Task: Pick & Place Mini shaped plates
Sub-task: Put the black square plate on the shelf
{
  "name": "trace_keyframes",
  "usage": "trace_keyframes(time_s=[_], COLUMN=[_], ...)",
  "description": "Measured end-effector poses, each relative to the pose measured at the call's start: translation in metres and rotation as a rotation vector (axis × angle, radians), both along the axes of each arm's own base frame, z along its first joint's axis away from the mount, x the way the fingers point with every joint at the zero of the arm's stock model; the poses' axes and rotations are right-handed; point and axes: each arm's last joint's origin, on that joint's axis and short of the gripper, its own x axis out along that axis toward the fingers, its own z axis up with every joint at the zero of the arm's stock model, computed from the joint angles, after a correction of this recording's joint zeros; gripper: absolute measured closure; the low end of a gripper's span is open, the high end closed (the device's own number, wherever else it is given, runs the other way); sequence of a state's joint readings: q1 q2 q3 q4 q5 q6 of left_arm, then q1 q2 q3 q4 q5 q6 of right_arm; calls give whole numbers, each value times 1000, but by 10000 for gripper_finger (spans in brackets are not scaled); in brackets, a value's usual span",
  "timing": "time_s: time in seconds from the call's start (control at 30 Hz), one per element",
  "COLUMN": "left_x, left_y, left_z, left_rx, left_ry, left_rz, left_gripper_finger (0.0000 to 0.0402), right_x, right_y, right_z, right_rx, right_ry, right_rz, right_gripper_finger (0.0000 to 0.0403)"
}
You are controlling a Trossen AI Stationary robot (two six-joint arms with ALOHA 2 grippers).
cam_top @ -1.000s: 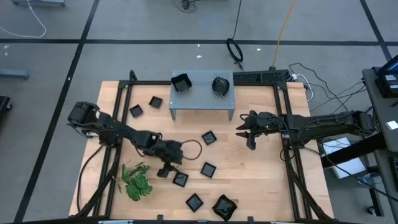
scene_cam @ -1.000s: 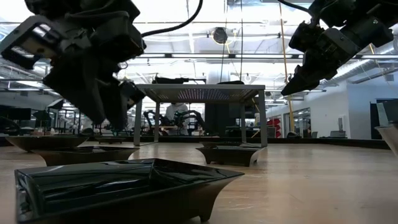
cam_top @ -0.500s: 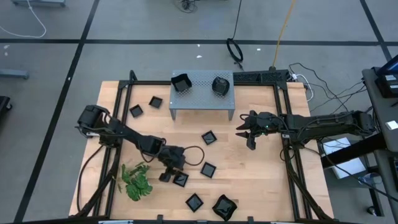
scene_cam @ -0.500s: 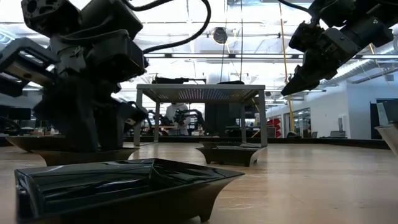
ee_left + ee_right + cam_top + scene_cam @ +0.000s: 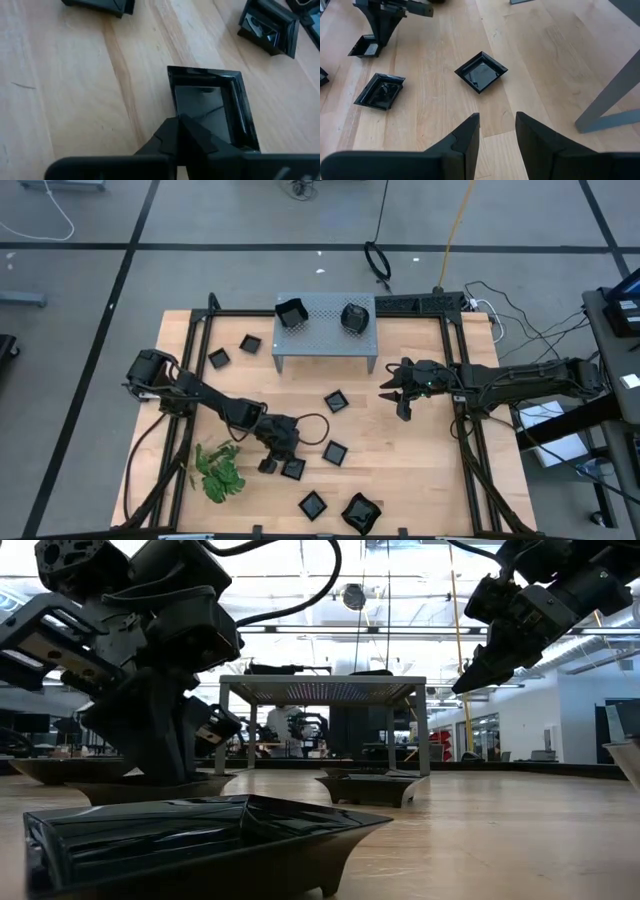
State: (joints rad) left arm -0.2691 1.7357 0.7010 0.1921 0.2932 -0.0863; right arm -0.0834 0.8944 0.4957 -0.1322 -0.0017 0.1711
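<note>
Small glossy black mini shaped plates lie scattered on the wooden table. My left gripper [image 5: 276, 461] stands low over a square one [image 5: 293, 469] near the table's front middle and is shut on it; this plate [image 5: 212, 107] shows in the left wrist view and, on the left, in the low view [image 5: 150, 788]. My right gripper [image 5: 394, 393] hangs open above the table's right half with nothing between its fingers; another square plate [image 5: 481, 71] lies on the wood ahead of it. My left gripper pinches the square plate's rim [image 5: 173, 111] on one side, near a corner, between its two fingers. The fingers [image 5: 186, 131] slant down at it from the table's left. The plate lies flat with its base on the table.
A grey perforated stand [image 5: 325, 332] at the back middle carries two plates [image 5: 291, 312] [image 5: 354, 316]. More plates lie at the back left [image 5: 250, 343], middle [image 5: 336, 401] and front [image 5: 312, 504]. A green sprig [image 5: 220, 470] lies front left. A black frame [image 5: 455, 370] edges the table.
My left gripper has come down and a little toward the table's near edge onto the square plate, then shut on its rim. The plate has stayed on the table. My right arm has kept still.
</note>
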Motion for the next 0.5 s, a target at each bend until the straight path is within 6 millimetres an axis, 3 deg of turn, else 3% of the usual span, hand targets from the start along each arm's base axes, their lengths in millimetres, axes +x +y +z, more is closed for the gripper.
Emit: trace_keyframes(time_s=[0.2, 0.37, 0.5], left_x=[2, 11, 18], left_y=[4, 19, 46], left_z=[17, 49, 84], left_rx=[-46, -59, -33], left_ry=[-51, -178, -301], left_rz=[26, 62, 150], left_gripper_finger=[395, 396, 393], right_x=[0, 0, 0], right_y=[0, 0, 0], right_z=[0, 0, 0], right_rx=[0, 0, 0], right_ry=[0, 0, 2], right_rz=[0, 0, 0], right_gripper_finger=[287, 287, 287])
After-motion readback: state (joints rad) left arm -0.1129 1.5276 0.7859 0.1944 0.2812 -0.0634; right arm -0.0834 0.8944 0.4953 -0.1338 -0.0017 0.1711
